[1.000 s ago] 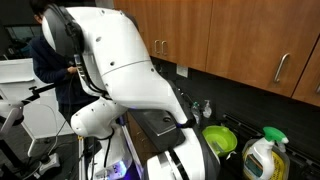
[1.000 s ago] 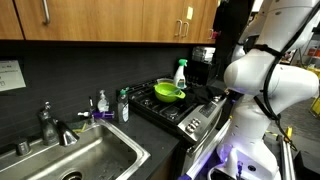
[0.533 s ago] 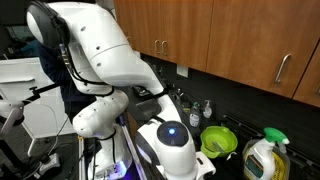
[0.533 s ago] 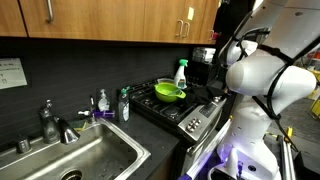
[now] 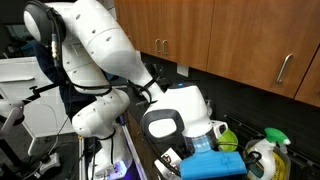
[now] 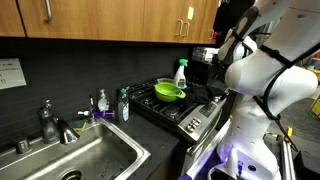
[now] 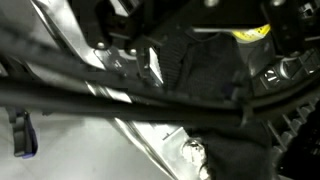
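- Gripper: fingers can't be made out in any view; jaws are spread fully apart, released, nothing seen in them.
- Arm (image 5: 110, 60): big white links fill the frame centre in an exterior view. Its wrist end, w/ a blue block, hangs low at 5 o'clock of the frame, over the stove (image 6: 150, 108).
- Green bowl (image 6: 168, 92): sits on the stove top, upright, apart from the arm. In an exterior view the arm's white joint covers most of it, so only a green edge peeks out at 3 o'clock of that joint.
- Spray bottle (image 6: 180, 72): stands at 1 o'clock of the bowl, just beside it, near the back wall.
- Soap bottles (image 6: 103, 102): two, on the counter at 9 o'clock of the bowl, btw. stove and faucet (image 6: 50, 125).
- Sink (image 6: 85, 158): at 8 o'clock of the bowl, well apart.
- Knobs (image 6: 195, 122): on the stove front, at 5 o'clock of the bowl.
- Cabinets (image 6: 110, 20): wood, above the counter at 12 o'clock.
- Person (image 5: 45, 65): dark top, behind the arm at 9 o'clock, mostly hidden by it.
- Wrist view: blurred. Dark cables (image 7: 120, 95) cross the frame and block most of it; a yellow-green sliver shows at 1 o'clock, can't tell what it is.
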### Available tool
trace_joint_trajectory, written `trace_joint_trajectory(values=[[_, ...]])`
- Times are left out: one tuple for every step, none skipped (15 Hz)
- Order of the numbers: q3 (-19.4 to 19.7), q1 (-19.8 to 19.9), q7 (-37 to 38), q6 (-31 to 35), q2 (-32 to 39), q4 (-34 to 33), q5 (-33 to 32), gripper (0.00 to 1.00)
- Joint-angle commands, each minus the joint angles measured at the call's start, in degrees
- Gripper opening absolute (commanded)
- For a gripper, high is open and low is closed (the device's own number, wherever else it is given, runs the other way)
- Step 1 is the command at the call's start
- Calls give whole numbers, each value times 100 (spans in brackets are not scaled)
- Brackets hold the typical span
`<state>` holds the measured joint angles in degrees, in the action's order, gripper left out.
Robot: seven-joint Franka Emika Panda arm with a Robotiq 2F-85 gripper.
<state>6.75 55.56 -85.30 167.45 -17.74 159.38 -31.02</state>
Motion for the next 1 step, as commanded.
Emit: trace_joint_trajectory(values=[[-106,202,784,349,-259,-27,-1443,100]])
